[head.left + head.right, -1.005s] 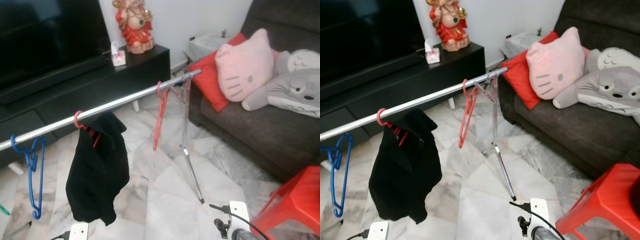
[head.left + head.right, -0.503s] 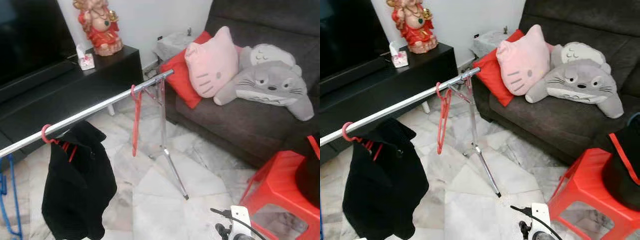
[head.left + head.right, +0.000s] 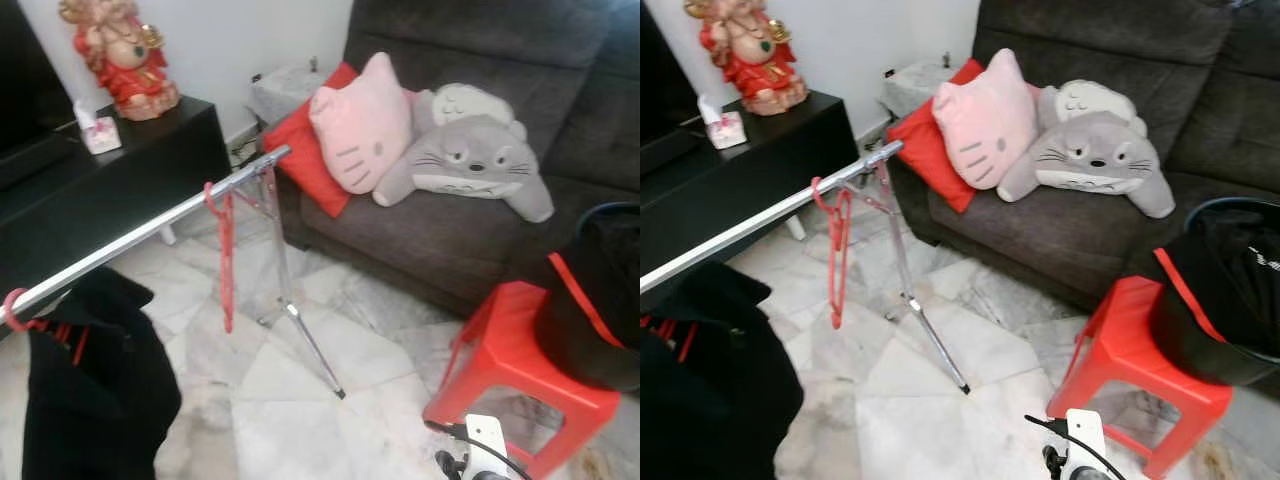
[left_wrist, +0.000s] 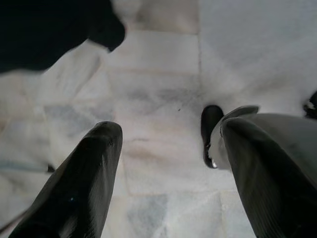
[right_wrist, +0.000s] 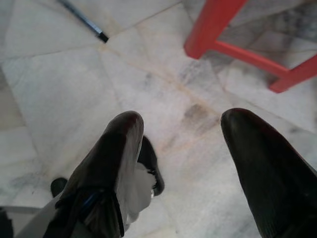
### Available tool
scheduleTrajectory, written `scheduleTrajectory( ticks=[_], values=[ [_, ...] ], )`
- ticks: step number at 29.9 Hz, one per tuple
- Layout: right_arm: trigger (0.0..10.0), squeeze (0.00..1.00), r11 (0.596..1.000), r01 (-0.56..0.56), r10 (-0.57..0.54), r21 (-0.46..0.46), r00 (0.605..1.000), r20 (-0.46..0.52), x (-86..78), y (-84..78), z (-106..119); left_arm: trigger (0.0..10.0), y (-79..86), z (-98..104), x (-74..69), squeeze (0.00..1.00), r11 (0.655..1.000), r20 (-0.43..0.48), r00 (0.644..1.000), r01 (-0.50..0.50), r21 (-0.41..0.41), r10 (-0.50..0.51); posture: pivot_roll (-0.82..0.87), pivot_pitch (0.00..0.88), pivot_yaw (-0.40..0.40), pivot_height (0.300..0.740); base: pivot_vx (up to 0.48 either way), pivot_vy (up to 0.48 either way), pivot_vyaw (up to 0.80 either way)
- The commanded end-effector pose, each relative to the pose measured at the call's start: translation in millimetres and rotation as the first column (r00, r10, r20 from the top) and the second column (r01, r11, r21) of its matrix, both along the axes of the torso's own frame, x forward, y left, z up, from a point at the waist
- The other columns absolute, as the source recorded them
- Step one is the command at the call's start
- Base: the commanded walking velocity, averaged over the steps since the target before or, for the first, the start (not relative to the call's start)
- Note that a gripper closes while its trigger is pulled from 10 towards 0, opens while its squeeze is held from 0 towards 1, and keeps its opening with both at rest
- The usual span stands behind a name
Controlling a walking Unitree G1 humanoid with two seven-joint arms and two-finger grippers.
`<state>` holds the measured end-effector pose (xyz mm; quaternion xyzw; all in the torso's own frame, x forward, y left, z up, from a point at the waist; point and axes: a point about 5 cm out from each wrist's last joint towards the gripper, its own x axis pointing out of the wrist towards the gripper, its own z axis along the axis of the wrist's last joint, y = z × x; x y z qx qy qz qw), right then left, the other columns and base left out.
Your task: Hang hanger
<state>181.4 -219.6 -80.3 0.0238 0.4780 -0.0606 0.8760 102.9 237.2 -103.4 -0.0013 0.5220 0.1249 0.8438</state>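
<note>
Rail [image 3: 150,228]: silver clothes bar slanting up from the lower left toward the sofa; carried at its far end by a thin metal stand [image 3: 300,325] planted on the marble floor [image 3: 290,410].
Hanger [image 3: 223,250]: red, hooked over the rail close to its far end, just short of the stand; hangs straight down, bare of clothing.
Second hanger [image 3: 25,315]: red as well, hooked at the near, lower-left stretch of the rail; carries a black garment [image 3: 90,400] that droops toward the floor.
Left pincer [image 4: 166,163]: fingers [image 4: 84,183] spread apart, gripping nothing; points down at pale marble tiles, with a dark edge of cloth at one corner of its wrist view.
Right pincer [image 5: 181,158]: fingers [image 5: 111,153] parted too, empty; aimed at the floor, with the red stool's legs and the dark foot of the stand in its wrist view.
Stool [image 3: 510,375]: red plastic, on the floor at the right, near the sofa's front edge; bears a black tub holding a black garment with red trim [image 3: 595,300].
Sofa [image 3: 450,225]: dark grey, behind the far end of the rail; holds a red cushion [image 3: 300,140], a pink cat-face pillow [image 3: 362,125] and a grey plush toy [image 3: 465,165], pressed side by side.
Cabinet [image 3: 110,190]: low, black, against the white wall; red figurine [image 3: 120,55] and a small box [image 3: 98,133] on top.
</note>
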Motion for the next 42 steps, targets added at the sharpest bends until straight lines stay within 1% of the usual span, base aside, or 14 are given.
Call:
scheduleTrajectory(
  ticks=[1,4,8,9,11,13,15,17,18,22,24,28,34,42],
  values=[
    [10.0,0.0,1.0,-0.003,0.003,0.007,1.0,-0.007,-2.2,2.9,-2,10.0,3.4,0,-4.7,0.0,1.0,-0.015,1.0,0.002,0.019,-0.002,-0.2,0.0,0.084,0.74,0.0,0.0,-0.7],
    [10.0,0.0,1.0,-0.003,0.003,0.007,1.0,-0.007,-2.3,2.9,-2,10.0,3.3,0,-4.0,0.0,1.0,-0.013,1.0,0.0,0.017,0.0,-0.2,0.0,0.084,0.74,0.0,0.0,-0.7],
    [10.0,0.0,1.0,-0.002,0.002,0.006,1.0,-0.014,-3.7,3.1,-2,10.0,-2.7,0,4.3,0.0,1.0,-0.007,1.0,0.007,0.01,-0.007,-0.2,0.0,0.083,0.74,0.0,0.0,-0.7],
    [10.0,0.0,1.0,-0.004,0.005,0.008,1.0,-0.015,-3.9,4.1,-3,10.0,-4.3,1,9.5,0.0,0.999,-0.002,0.999,0.033,0.013,-0.033,-0.19,0.0,0.092,0.74,0.0,0.0,-0.7],
    [10.0,0.0,1.0,-0.001,0.001,0.011,1.0,-0.016,-4.0,4.9,-3,10.0,-4.5,2,12.8,0.0,0.998,0.0,0.998,0.055,0.02,-0.055,-0.19,0.0,0.094,0.74,0.0,0.0,-0.7],
    [10.0,0.0,1.0,-0.002,0.002,0.012,1.0,-0.016,-3.9,5.5,-3,10.0,-2.5,3,14.6,0.0,0.998,0.002,0.998,0.058,0.025,-0.058,-0.19,0.0,0.097,0.74,0.0,0.0,-0.7],
    [10.0,0.0,1.0,-0.002,0.003,0.016,1.0,-0.014,-3.1,6.6,-3,10.0,8.7,6,16.1,0.0,0.996,-0.002,0.998,0.066,0.056,-0.066,-0.19,0.0,0.095,0.74,0.0,-0.201,-0.7],
    [10.0,0.0,1.0,0.0,0.0,0.019,1.0,-0.01,-1.7,7.1,-2,10.0,17.2,7,9.6,0.0,0.997,-0.006,0.999,0.046,0.058,-0.046,-0.18,0.0,0.093,0.74,0.0,-0.48,-0.7],
    [10.0,0.0,1.0,0.0,0.0,0.019,1.0,-0.01,-1.7,7.1,-2,10.0,17.2,7,9.6,0.0,0.997,-0.006,0.999,0.046,0.058,-0.046,-0.18,0.0,0.093,0.74,0.0,-0.48,-0.71],
    [10.0,0.0,1.0,0.001,-0.001,0.019,1.0,-0.007,-0.2,7.4,-2,10.0,27.6,7,-3.0,0.0,0.998,-0.013,1.0,0.012,0.062,-0.011,-0.18,0.0,0.093,0.74,0.0,0.0,-0.7],
    [10.0,0.0,1.0,0.001,-0.001,0.019,1.0,-0.004,0.6,7.6,-1,10.0,29.3,6,-8.1,0.0,0.998,-0.022,1.0,0.02,0.064,-0.019,-0.18,0.0,0.096,0.74,0.0,0.0,-0.7],
    [10.0,0.0,1.0,0.004,-0.005,0.022,1.0,0.003,2.0,8.2,-1,10.0,24.8,4,-12.6,0.0,0.998,-0.029,0.999,0.022,0.061,-0.021,-0.18,0.0,0.099,0.74,0.0,0.0,-0.7],
    [10.0,0.0,1.0,0.003,-0.003,0.026,1.0,0.004,2.8,8.9,-1,10.0,15.4,2,-9.0,0.0,0.998,-0.02,1.0,0.025,0.051,-0.024,-0.17,0.0,0.1,0.74,0.0,0.0,-0.7],
    [10.0,0.0,1.0,0.005,-0.005,0.03,1.0,0.005,3.8,10.2,0,10.0,13.6,3,-2.3,0.0,0.998,-0.013,0.999,0.041,0.05,-0.041,-0.17,0.0,0.104,0.74,0.0,0.0,-0.7]
  ],
)
